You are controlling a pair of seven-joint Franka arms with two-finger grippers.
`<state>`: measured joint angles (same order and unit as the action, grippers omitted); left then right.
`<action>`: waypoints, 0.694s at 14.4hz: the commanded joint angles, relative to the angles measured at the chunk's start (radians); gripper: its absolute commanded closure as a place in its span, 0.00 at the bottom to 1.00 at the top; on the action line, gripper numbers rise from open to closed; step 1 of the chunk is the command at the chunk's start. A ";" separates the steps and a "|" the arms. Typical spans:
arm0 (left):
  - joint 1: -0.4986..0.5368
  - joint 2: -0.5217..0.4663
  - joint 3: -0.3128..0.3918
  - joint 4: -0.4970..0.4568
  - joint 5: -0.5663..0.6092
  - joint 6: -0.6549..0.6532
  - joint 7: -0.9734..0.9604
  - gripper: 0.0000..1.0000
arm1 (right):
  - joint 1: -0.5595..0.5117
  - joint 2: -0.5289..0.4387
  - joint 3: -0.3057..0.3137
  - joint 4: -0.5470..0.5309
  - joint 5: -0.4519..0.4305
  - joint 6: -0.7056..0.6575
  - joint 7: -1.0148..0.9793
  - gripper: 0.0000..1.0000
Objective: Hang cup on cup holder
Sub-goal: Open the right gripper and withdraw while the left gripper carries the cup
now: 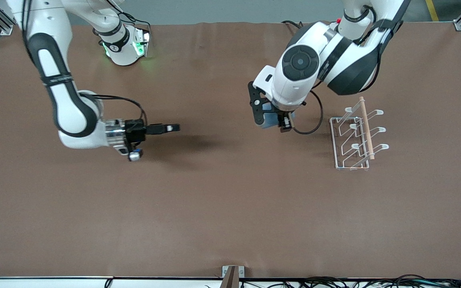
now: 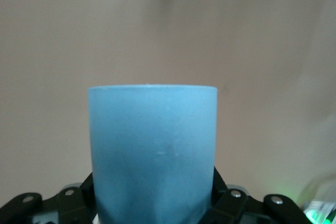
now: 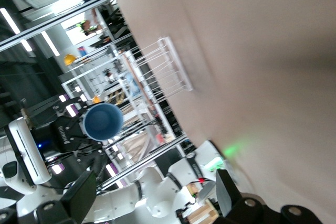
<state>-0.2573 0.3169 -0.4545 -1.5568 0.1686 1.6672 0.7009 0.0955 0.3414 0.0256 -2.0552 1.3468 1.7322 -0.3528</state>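
Currently the right gripper hovers over the table toward the right arm's end, turned sideways, fingers spread wide and holding nothing; this arm is moving. Next along, the left gripper is up over the middle of the table, fingers clamped on the cup, which is lifted off the surface. In the left wrist view the cup fills the frame between the fingers, and the right wrist view shows its open mouth. At the left arm's end stands the cup holder, near the held cup but apart from it, all prongs bare. Progress judgement: pickup done; carrying to the rack and slipping the cup over a prong remain. No readable brand or writing on cup or rack.
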 commanded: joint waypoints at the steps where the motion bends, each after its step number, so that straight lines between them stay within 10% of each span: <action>1: -0.023 -0.042 -0.012 -0.008 0.228 -0.133 0.005 0.95 | -0.109 -0.068 0.011 0.023 -0.202 0.004 0.052 0.00; 10: -0.025 0.057 -0.049 -0.089 0.747 -0.438 0.088 1.00 | -0.177 -0.117 -0.046 0.241 -1.082 0.197 0.199 0.00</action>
<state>-0.2931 0.3342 -0.4988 -1.6196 0.8198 1.2572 0.7620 -0.0953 0.2601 -0.0270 -1.8201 0.4302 1.8707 -0.2020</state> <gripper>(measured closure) 0.238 0.000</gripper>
